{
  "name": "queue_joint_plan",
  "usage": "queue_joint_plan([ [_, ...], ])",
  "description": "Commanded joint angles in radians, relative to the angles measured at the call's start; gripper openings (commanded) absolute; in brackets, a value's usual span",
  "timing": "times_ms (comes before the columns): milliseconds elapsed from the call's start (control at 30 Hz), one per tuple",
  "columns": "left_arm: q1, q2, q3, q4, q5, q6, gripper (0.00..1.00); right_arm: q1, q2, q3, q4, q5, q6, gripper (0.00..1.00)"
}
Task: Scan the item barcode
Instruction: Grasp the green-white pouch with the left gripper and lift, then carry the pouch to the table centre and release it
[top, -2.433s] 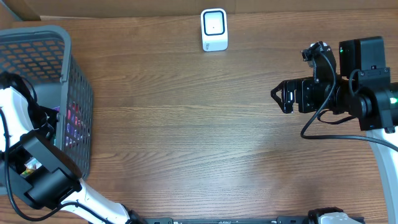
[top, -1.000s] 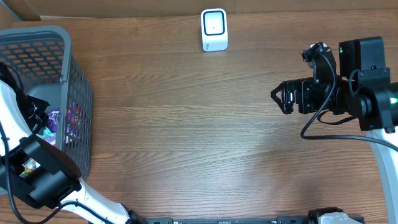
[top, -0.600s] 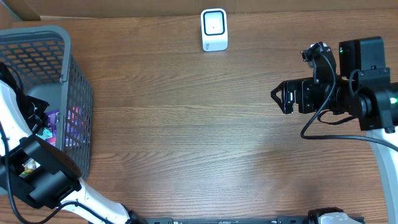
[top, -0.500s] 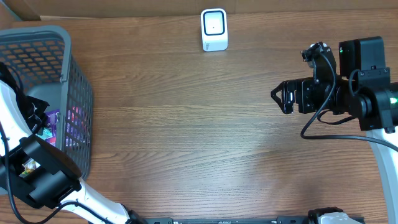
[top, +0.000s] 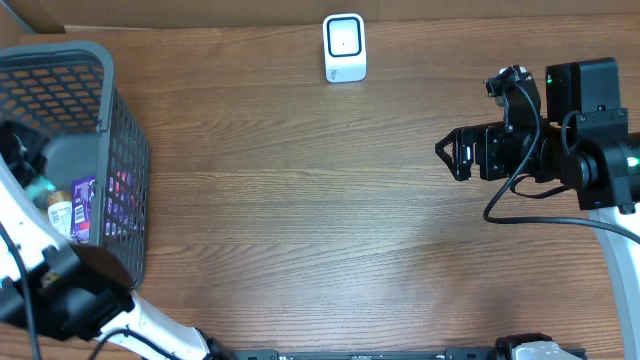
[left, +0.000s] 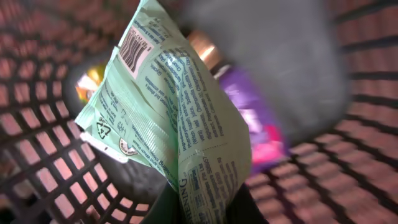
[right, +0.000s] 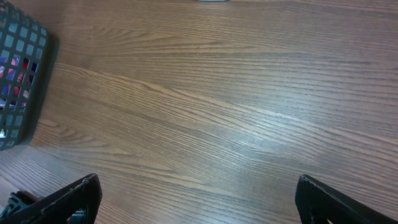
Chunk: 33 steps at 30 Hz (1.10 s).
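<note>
In the left wrist view, my left gripper is shut on the lower end of a pale green packet, inside the grey mesh basket. The packet stands up from the jaws, with its barcode at the top left corner, facing the camera. The white scanner stands at the table's far edge, well away from the basket. My right gripper hovers open and empty over the table's right side, fingers spread wide.
Other goods lie in the basket: a purple packet, something copper-capped and a yellow item. From overhead, a bottle-like item and purple packaging show there. The basket's corner appears at the right wrist view's left edge.
My left arm has shifted within the basket upward, uncovering the goods beneath it, and its jaws have closed fully. The right arm has not moved.
</note>
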Motion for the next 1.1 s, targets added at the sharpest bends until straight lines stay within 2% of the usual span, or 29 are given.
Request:
queue_joint_plan([
  [0,-0.074,-0.142,0.128,-0.011,0.104,0.133,0.04,0.006,-0.004,0.020,0.006,-0.007,0.000,1.00],
  [100,-0.181,-0.215,0.144,0.003,0.157,0.200,0.04,0.006,-0.004,0.020,0.005,-0.007,0.000,1.00],
  [233,-0.409,-0.252,0.143,-0.018,0.156,0.255,0.04,0.006,-0.004,0.020,0.006,-0.007,0.000,1.00],
  [333,-0.643,-0.232,0.099,-0.026,0.150,0.255,0.04,0.006,-0.004,0.020,0.005,-0.007,0.001,1.00],
  [533,-0.943,-0.126,-0.075,0.023,0.126,0.251,0.04,0.006,-0.004,0.020,-0.006,-0.007,0.004,1.00],
  [667,-1.083,0.008,-0.232,0.124,0.113,0.255,0.04,0.006,-0.004,0.020,-0.007,-0.006,0.004,1.00],
  [767,-1.137,0.097,-0.285,0.179,0.113,0.279,0.04,0.006,-0.004,0.020,-0.009,-0.006,0.003,1.00],
  [1067,-1.236,0.264,-0.296,0.205,0.158,0.373,0.05,0.006,-0.004,0.020,-0.005,-0.006,0.003,1.00],
])
